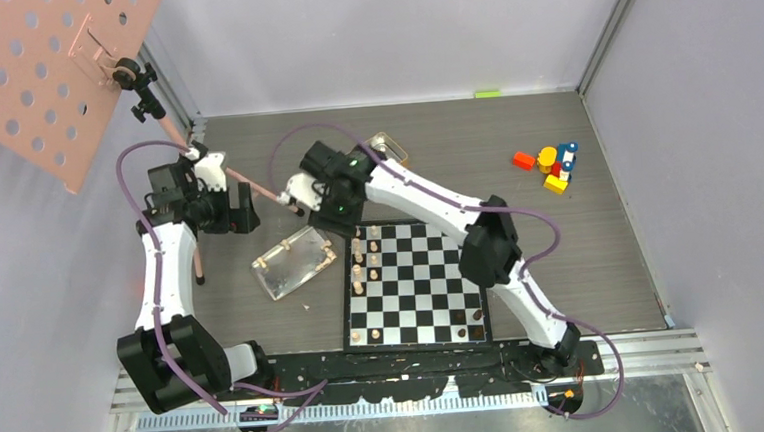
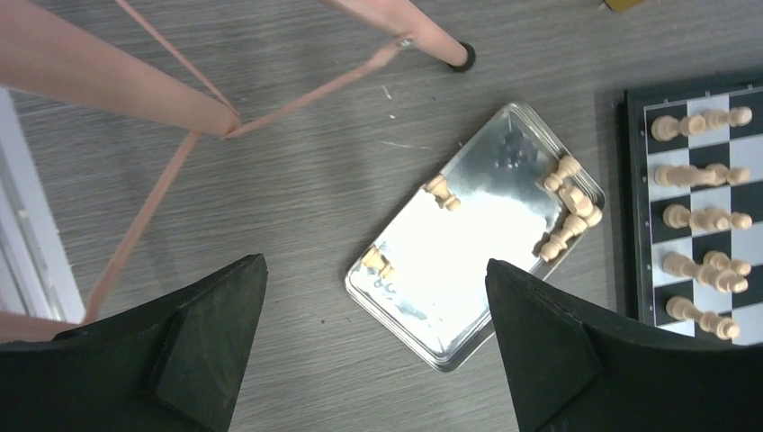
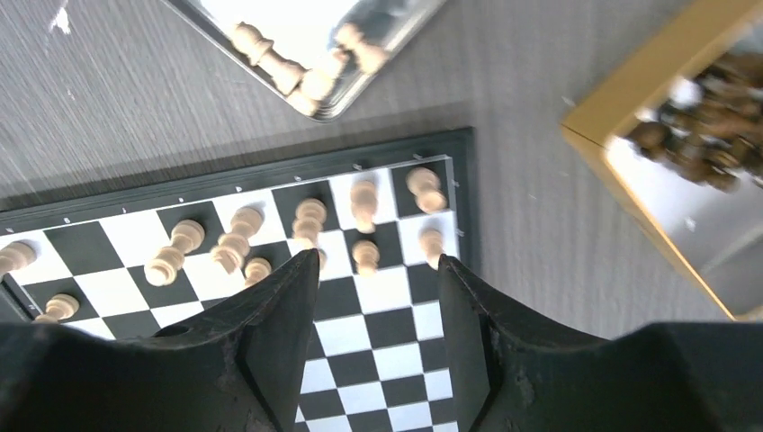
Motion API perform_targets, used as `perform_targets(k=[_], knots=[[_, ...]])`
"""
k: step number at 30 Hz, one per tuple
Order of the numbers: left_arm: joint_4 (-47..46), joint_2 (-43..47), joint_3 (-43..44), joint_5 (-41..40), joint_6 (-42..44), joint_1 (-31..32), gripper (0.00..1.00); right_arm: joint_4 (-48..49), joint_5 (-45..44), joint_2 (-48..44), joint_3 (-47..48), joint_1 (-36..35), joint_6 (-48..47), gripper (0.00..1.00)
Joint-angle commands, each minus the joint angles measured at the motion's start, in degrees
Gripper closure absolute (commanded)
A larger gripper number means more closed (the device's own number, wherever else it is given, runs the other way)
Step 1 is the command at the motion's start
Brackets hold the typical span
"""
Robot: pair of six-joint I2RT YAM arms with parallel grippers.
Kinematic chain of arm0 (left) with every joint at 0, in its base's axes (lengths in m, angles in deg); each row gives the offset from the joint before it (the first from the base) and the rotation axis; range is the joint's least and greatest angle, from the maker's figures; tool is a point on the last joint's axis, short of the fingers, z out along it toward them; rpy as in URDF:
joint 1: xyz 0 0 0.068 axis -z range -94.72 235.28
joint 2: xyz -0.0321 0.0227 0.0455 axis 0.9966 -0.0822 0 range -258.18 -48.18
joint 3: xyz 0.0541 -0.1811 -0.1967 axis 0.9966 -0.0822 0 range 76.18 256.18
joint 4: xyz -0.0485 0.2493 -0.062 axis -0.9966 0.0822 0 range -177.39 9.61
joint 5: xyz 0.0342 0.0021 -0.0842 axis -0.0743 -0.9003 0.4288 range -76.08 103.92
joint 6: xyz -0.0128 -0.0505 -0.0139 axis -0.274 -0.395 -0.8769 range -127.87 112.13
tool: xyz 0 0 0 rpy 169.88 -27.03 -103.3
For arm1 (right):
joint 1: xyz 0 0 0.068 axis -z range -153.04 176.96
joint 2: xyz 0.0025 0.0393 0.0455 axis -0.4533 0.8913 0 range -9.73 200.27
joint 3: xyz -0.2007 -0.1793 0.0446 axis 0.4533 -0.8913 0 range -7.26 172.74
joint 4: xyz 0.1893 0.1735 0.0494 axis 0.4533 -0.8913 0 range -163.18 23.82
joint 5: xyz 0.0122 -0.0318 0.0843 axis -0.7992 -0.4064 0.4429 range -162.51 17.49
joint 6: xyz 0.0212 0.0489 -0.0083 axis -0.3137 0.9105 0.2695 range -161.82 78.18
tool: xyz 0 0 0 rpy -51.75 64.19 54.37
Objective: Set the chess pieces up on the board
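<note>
The board [image 1: 423,294] lies in front of the arm bases. Several pale chess pieces [image 1: 359,260] stand in its two left files, and a few dark ones [image 1: 476,316] sit near its front right corner. My right gripper [image 3: 378,261] hovers over the board's [image 3: 378,360] far left corner, open, with nothing between its fingers; pale pieces [image 3: 310,216] stand just beyond the tips. My left gripper [image 2: 376,265] hangs wide open and empty above the table, beyond the far left side of the clear tray [image 2: 468,234], which holds several loose pale pieces [image 2: 567,202].
A gold tin [image 3: 675,153] of dark pieces [image 3: 693,135] sits behind the board's far left part. A pink stand [image 1: 48,66] has legs [image 2: 117,81] on the table by the left arm. Toy blocks [image 1: 553,165] lie at the far right.
</note>
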Motion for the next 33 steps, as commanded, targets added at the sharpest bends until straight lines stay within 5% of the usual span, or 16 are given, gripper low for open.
perform_targets(k=[1,8,15,23,33], knots=[[0.7,-0.6,-1.6,5.5,4.9,0.2,0.07,7.8,3.4,-12.4,-4.6,4.0,4.7,0.42],[-1.6,-2.1,-4.9,0.0,8.0,6.6,0.17,16.7,3.0,-24.6,-18.6,10.0,6.7,0.43],[-7.0,-2.0,-7.0,-11.4,7.7,19.4,0.23,19.8,3.1,-33.1,-33.0,16.8,7.0,0.46],[-6.9,-9.2,-5.4,-3.0,12.6,27.0,0.41,23.8,4.6,-45.6,-50.1,25.5,7.0,0.48],[-5.3,-15.8,-5.9,-4.5,15.3,33.5,0.52,28.9,10.4,-56.8,-62.7,35.8,8.7,0.49]])
